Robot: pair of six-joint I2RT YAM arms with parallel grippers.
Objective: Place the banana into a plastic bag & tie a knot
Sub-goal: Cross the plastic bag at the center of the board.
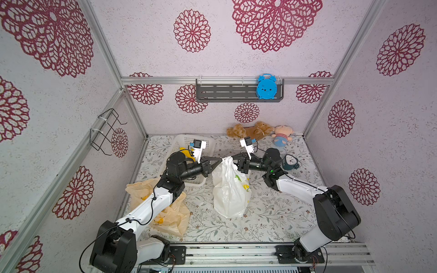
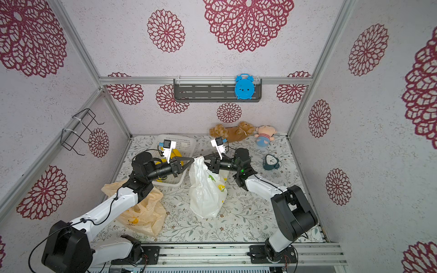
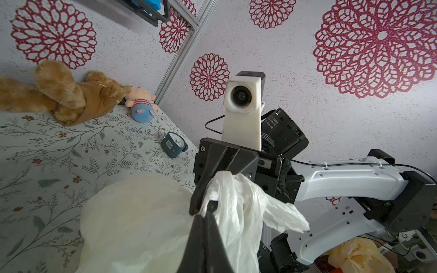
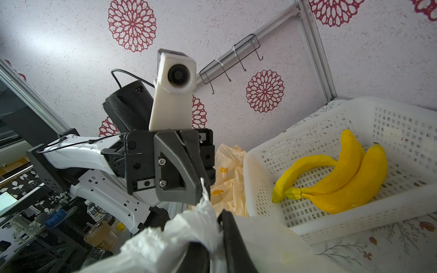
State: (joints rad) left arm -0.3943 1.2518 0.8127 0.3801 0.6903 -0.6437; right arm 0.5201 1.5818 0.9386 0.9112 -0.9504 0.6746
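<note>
A white plastic bag (image 1: pixel 230 193) (image 2: pixel 205 193) stands bulging in the middle of the table, its top gathered into a twisted neck. What it holds is hidden. My left gripper (image 1: pixel 221 159) (image 3: pixel 208 210) is shut on that neck from the left. My right gripper (image 1: pixel 233 158) (image 4: pixel 218 227) meets it from the right, its jaws close together with bag plastic pinched between them. A loose flap of the bag (image 3: pixel 283 217) sticks out past the grip. Yellow bananas (image 4: pixel 343 175) (image 1: pixel 186 152) lie in the white basket (image 4: pixel 260 189) (image 1: pixel 186 139) behind my left arm.
A crumpled tan bag (image 1: pixel 165 212) lies under my left arm at the front left. A teal alarm clock (image 1: pixel 290 163) sits just beyond my right wrist. A brown plush bear (image 1: pixel 255 131) and a small doll (image 1: pixel 282 136) rest against the back wall. A wire rack (image 1: pixel 106 130) hangs on the left wall.
</note>
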